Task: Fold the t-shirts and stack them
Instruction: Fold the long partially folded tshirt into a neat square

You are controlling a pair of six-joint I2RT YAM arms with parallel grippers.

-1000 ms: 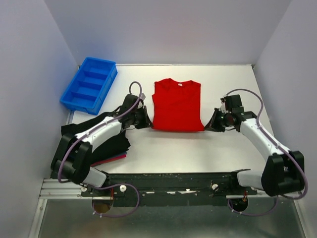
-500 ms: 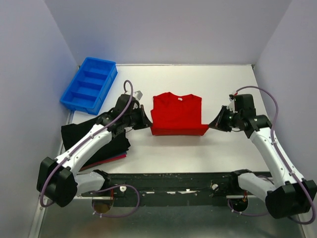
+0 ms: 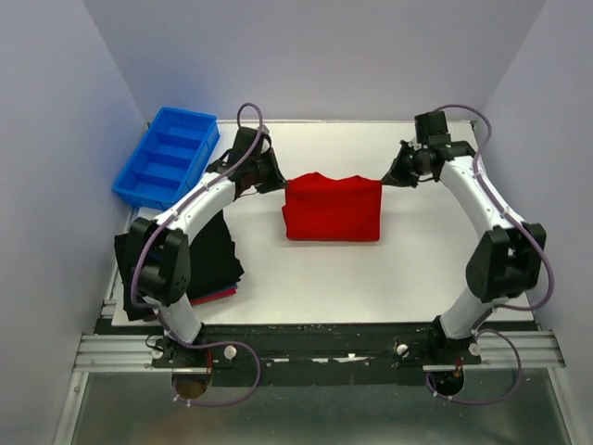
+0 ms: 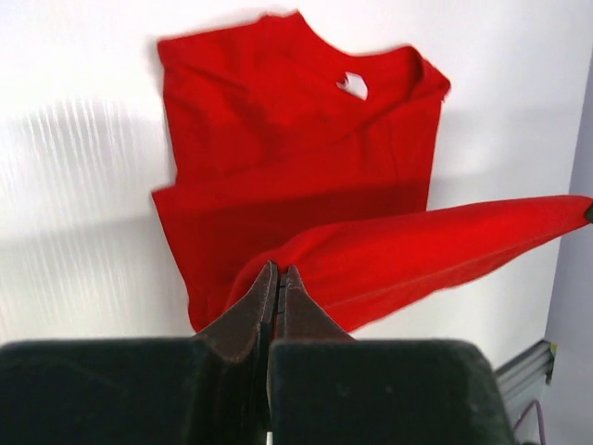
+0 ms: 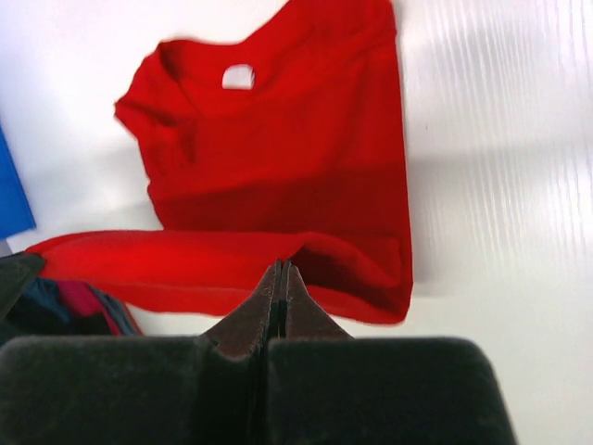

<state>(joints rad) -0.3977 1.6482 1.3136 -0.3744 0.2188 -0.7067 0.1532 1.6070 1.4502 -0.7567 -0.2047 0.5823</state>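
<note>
The bright red t-shirt (image 3: 332, 211) lies in the middle of the white table, its lower hem lifted and carried over toward the collar. My left gripper (image 3: 278, 182) is shut on the hem's left corner; in the left wrist view the gripper (image 4: 278, 271) pinches the red cloth (image 4: 296, 158) above the flat shirt. My right gripper (image 3: 387, 179) is shut on the right corner, and its wrist view shows the gripper (image 5: 281, 269) clamped on the raised hem of the shirt (image 5: 287, 167). Folded black and dark-red shirts (image 3: 199, 264) lie stacked at the left.
A blue plastic compartment bin (image 3: 167, 158) stands at the far left, just behind my left arm. Grey walls close in the table on three sides. The folded stack also shows in the right wrist view (image 5: 79, 306).
Both grippers have moved away from the arm bases toward the collar, carrying the shirt's lower hem up and over, so the shirt now looks about half as long.
</note>
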